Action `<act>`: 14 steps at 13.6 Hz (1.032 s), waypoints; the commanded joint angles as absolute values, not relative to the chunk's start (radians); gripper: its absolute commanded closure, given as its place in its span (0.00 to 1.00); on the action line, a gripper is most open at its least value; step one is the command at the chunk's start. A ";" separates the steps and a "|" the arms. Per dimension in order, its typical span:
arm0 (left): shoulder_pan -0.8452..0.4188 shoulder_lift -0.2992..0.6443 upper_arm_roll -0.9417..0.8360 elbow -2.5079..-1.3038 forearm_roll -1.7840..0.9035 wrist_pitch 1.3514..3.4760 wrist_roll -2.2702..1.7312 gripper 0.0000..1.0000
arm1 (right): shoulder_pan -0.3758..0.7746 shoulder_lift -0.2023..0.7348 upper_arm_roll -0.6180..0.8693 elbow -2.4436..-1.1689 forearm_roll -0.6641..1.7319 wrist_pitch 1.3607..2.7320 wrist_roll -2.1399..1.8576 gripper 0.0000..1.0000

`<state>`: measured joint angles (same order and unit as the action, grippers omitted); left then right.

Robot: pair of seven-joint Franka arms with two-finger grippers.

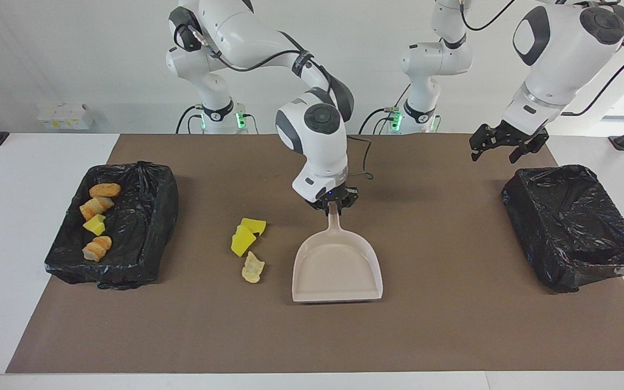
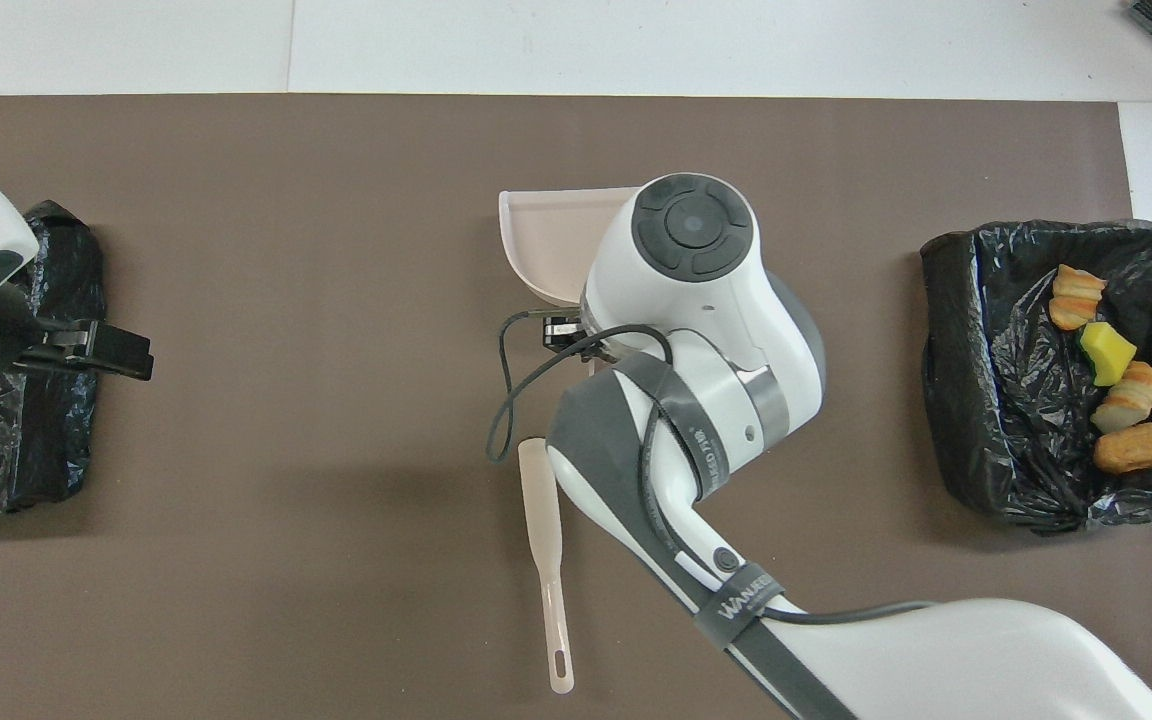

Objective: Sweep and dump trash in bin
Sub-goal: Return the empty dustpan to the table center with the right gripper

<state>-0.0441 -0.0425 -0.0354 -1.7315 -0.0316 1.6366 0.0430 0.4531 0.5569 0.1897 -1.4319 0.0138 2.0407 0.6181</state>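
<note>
My right gripper [image 1: 334, 207] is shut on the handle of the beige dustpan [image 1: 336, 265], which is held up off the brown mat with its mouth facing away from the robots; it also shows in the overhead view [image 2: 546, 240]. Beside the dustpan, toward the right arm's end, lie two yellow sponge blocks [image 1: 247, 234] and a pale chip [image 1: 252, 268]; the right arm hides them in the overhead view. The beige brush [image 2: 546, 560] lies nearer to the robots than the dustpan. My left gripper [image 1: 495, 154] is open and empty in the air by the empty bin [image 1: 572, 227].
A black-lined bin [image 1: 144, 227] at the right arm's end holds bread rolls [image 1: 104, 190] and a yellow sponge [image 1: 95, 223]; it also shows in the overhead view [image 2: 976, 400]. The brown mat [image 1: 453, 325] covers most of the table. A cable [image 1: 366, 173] trails from the right wrist.
</note>
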 commanded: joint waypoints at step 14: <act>-0.028 -0.037 -0.040 -1.723 -0.023 1.674 0.118 0.00 | 0.440 0.229 0.187 -1.673 0.151 1.809 0.623 0.00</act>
